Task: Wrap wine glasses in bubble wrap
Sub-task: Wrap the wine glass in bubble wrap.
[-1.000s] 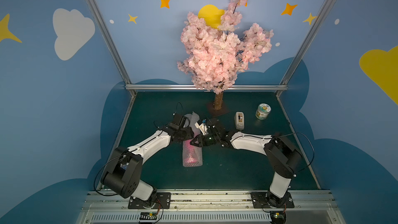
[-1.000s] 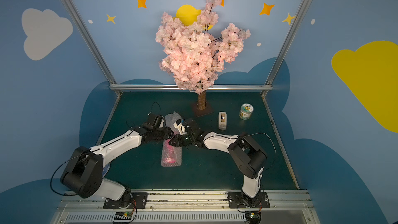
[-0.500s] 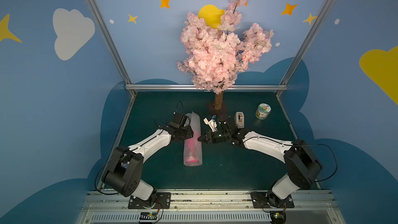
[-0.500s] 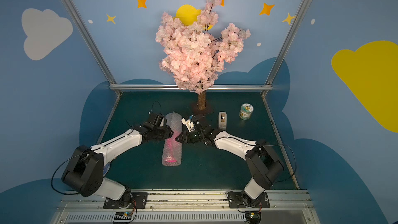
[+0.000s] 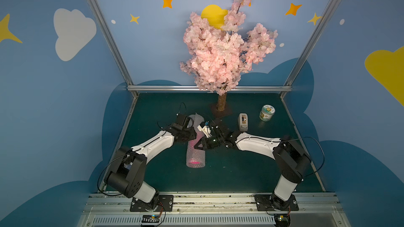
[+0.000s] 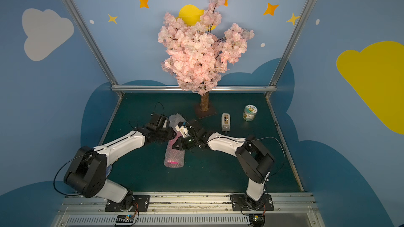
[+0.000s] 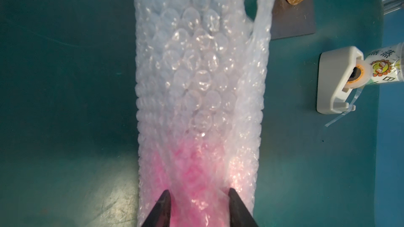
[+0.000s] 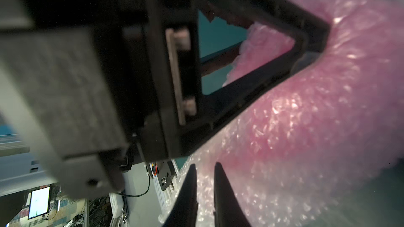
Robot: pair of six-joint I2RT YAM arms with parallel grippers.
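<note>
Left of centre in both top views, the left gripper (image 7: 199,194) sits with its jaws part-closed on the bubble wrap (image 5: 195,156), and one finger dents the film. The wrap lies as a rolled tube just below frame centre on the green table (image 5: 240,171). I see the goblet (image 5: 195,161) as pink through the tube's lower half. The right gripper (image 8: 205,169) meets the tube from the right with narrow jaws; I cannot tell whether film is pinched. Further right stand the tape dispenser (image 5: 243,122) and the jar (image 5: 267,112).
</note>
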